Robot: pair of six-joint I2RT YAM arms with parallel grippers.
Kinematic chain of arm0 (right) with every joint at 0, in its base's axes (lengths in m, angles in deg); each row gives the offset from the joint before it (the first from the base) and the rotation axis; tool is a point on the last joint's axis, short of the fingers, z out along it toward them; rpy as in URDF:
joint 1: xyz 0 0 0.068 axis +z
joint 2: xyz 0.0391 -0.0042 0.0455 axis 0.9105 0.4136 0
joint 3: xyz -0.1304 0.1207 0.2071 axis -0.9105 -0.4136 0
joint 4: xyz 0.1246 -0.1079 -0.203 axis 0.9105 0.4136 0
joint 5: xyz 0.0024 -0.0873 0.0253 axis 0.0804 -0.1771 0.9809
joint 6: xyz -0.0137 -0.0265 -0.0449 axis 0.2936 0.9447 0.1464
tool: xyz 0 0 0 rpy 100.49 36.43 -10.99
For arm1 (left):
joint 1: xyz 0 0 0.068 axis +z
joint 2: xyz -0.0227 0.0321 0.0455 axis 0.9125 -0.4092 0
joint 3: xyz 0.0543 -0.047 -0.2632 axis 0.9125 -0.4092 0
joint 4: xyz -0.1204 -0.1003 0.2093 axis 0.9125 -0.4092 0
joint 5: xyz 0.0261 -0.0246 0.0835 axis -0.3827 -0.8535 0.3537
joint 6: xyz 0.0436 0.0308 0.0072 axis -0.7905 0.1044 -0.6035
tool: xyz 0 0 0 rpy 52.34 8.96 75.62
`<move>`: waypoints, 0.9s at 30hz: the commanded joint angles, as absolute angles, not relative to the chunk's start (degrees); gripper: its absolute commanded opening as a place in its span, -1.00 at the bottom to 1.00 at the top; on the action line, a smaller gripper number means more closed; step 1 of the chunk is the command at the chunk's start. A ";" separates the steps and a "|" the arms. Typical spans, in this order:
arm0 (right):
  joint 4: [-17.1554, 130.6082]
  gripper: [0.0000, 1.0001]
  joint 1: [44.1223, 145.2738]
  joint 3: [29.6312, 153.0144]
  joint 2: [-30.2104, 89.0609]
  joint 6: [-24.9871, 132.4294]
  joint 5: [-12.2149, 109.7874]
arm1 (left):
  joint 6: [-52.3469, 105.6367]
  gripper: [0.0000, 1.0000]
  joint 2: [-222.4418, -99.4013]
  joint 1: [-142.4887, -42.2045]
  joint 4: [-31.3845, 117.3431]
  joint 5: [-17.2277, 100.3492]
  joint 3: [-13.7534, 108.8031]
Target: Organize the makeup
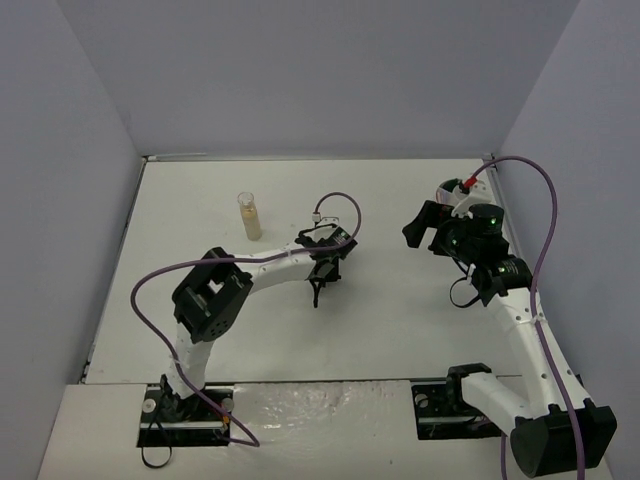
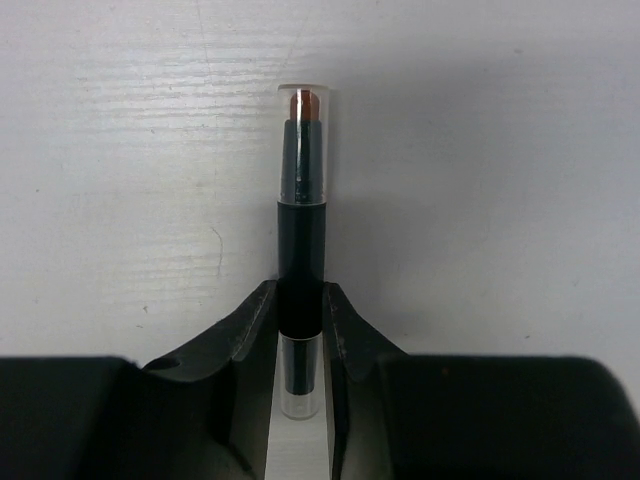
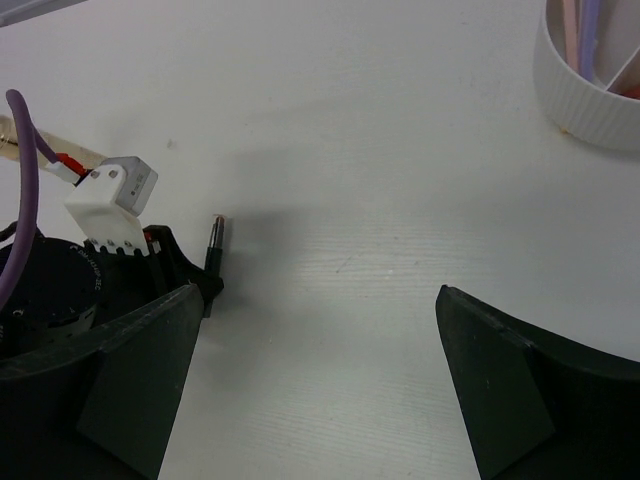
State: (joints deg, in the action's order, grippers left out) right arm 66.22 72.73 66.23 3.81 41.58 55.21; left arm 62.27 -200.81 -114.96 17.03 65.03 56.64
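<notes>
Because the left hand [image 2: 300, 310] grips the stick [image 2: 301, 230] below its cap [image 2: 305, 110], it should carry securely. Right hand [image 3: 320, 375] gapes by the bowl [image 3: 590, 100] at two o'clock.

White table [image 1: 400, 330], matt, faintly scuffed, evenly lit with soft shadows. Plain pale grey-lilac back wall [image 1: 320, 70], left wall [image 1: 50, 200] and right wall [image 1: 590, 110] enclose it on three sides
</notes>
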 commanded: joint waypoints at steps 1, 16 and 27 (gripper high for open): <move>61.13 1.00 72.86 67.77 3.68 40.29 64.31 | 51.68 -1.00 -189.36 -116.50 27.29 65.74 52.22; 54.09 0.90 75.23 72.38 8.81 32.82 78.51 | 23.37 -1.00 -174.13 -123.57 60.45 56.52 43.26; 52.79 0.50 75.24 71.18 9.62 32.31 78.34 | 21.13 -1.00 -174.54 -125.96 63.98 55.09 46.27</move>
